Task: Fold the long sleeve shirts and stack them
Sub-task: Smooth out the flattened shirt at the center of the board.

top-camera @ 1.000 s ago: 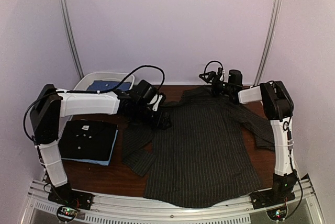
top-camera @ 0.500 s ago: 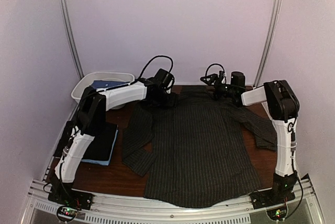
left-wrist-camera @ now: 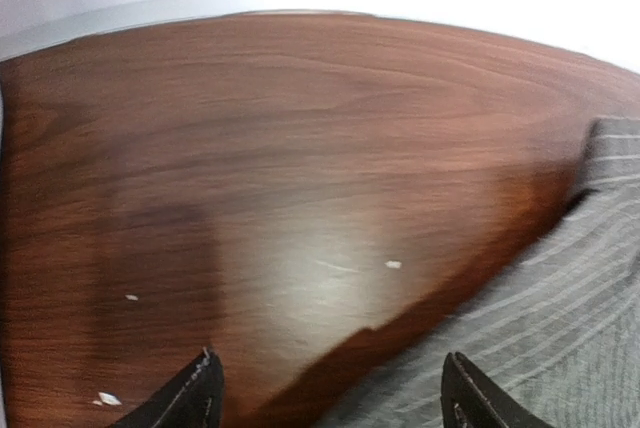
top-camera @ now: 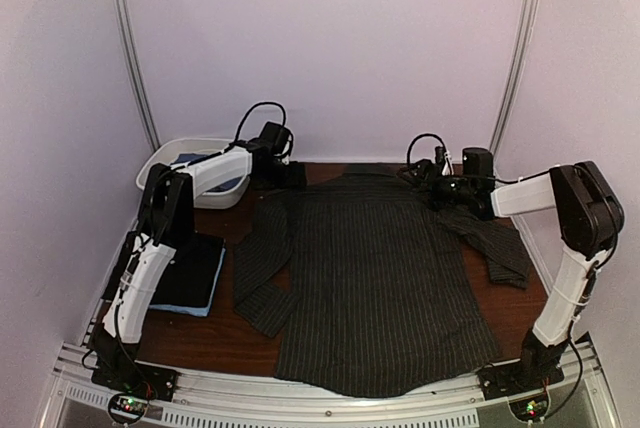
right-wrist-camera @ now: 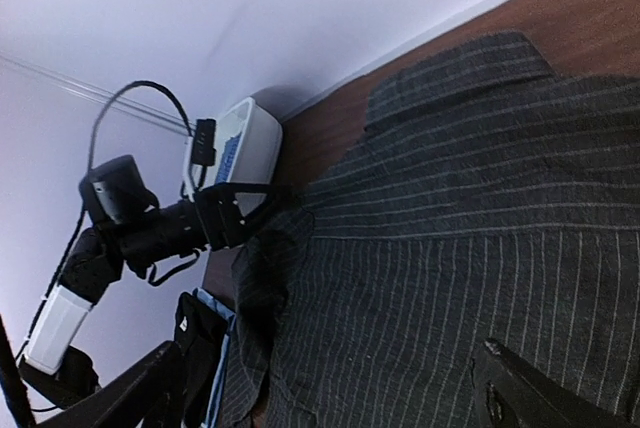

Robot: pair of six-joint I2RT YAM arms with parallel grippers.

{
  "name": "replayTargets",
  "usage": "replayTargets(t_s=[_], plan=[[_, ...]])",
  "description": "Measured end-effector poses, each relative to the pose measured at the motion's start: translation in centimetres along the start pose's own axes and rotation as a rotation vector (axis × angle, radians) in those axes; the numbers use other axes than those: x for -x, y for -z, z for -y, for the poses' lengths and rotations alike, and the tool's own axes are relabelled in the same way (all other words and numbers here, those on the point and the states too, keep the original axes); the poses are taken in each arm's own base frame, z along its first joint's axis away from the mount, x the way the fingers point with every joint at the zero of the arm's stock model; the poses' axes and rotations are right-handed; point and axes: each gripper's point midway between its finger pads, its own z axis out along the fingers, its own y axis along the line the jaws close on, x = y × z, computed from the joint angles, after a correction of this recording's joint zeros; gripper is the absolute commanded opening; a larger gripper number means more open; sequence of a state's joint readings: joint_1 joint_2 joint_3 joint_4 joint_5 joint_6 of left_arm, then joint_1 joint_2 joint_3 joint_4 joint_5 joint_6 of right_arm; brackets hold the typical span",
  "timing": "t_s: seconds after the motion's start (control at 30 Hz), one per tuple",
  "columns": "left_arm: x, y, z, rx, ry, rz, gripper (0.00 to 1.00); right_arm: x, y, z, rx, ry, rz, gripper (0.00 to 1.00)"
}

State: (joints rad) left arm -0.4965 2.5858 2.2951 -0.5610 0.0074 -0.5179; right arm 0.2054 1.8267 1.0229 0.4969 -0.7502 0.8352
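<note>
A dark charcoal pinstriped long sleeve shirt (top-camera: 375, 268) lies spread flat across the table, its sleeves hanging down each side. My left gripper (top-camera: 292, 176) hovers at its far left shoulder; in the left wrist view the gripper (left-wrist-camera: 335, 403) is open over bare wood, with pinstriped cloth (left-wrist-camera: 560, 328) under the right finger. My right gripper (top-camera: 440, 194) is at the far right shoulder, open above the pinstriped cloth (right-wrist-camera: 450, 248) and holding nothing. A folded black shirt (top-camera: 175, 266) rests on a light blue one at the left.
A white tub (top-camera: 175, 160) holding blue cloth stands at the back left, just behind the left arm. The wooden table (left-wrist-camera: 250, 148) ends at the back wall. The shirt's hem reaches the near rail (top-camera: 330, 398).
My left gripper has swung from the shirt's left armpit back to the far left shoulder. The right gripper has shifted right and slightly nearer along the collar line. The shirt's far left shoulder and collar edge lie flatter and farther back than before.
</note>
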Motion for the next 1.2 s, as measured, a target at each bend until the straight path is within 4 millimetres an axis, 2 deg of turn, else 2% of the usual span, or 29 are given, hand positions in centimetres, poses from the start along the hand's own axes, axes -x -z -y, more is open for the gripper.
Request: replayTargets(t_s=[0.1,0.2,0.3,0.43,0.53,0.6,0.67,0.73,0.87,0.93,0.97,1.03,1.13,1.2], plan=[[-0.2,0.7,2.4,-0.046,-0.032,0.000,0.81,-1.9,0.2,2.3,-0.070,-0.022,-0.038,1.00],[0.0,1.8,4.5,-0.080,-0.065,0.008,0.82,-2.6,0.2,3.3,-0.111,-0.022,-0.049,1.00],[0.8,4.1,6.6,-0.109,-0.100,0.037,0.82,-2.5,0.2,4.0,-0.141,-0.013,-0.042,1.00],[1.4,8.9,9.1,-0.150,-0.133,0.072,0.81,-2.7,0.2,5.8,-0.183,-0.026,-0.040,1.00],[0.3,11.6,10.3,-0.179,-0.150,0.074,0.81,-3.4,0.3,7.6,-0.222,-0.047,-0.054,1.00],[-1.7,12.6,10.8,-0.192,-0.162,0.048,0.81,-4.1,0.7,8.9,-0.261,-0.061,-0.064,1.00],[-4.3,12.8,11.1,-0.201,-0.175,0.010,0.81,-4.8,1.3,10.0,-0.293,-0.073,-0.072,1.00],[-8.0,12.5,11.3,-0.205,-0.193,-0.053,0.81,-5.5,1.9,10.9,-0.317,-0.075,-0.077,1.00],[-15.2,11.1,11.3,-0.202,-0.214,-0.186,0.81,-5.8,2.9,11.1,-0.342,-0.064,-0.067,1.00],[-17.9,10.7,10.8,-0.191,-0.216,-0.242,0.81,-5.8,3.0,11.2,-0.347,-0.059,-0.065,1.00],[-18.7,10.5,10.4,-0.183,-0.213,-0.259,0.82,-5.7,3.0,11.2,-0.348,-0.055,-0.065,1.00],[-19.0,10.1,9.9,-0.168,-0.203,-0.265,0.82,-5.6,3.1,11.3,-0.350,-0.049,-0.064,1.00],[-18.2,9.4,9.3,-0.143,-0.193,-0.243,0.82,-4.9,2.8,11.7,-0.359,-0.047,-0.061,1.00],[-17.3,8.3,9.0,-0.127,-0.184,-0.229,0.82,-3.7,2.3,12.3,-0.365,-0.038,-0.054,1.00]])
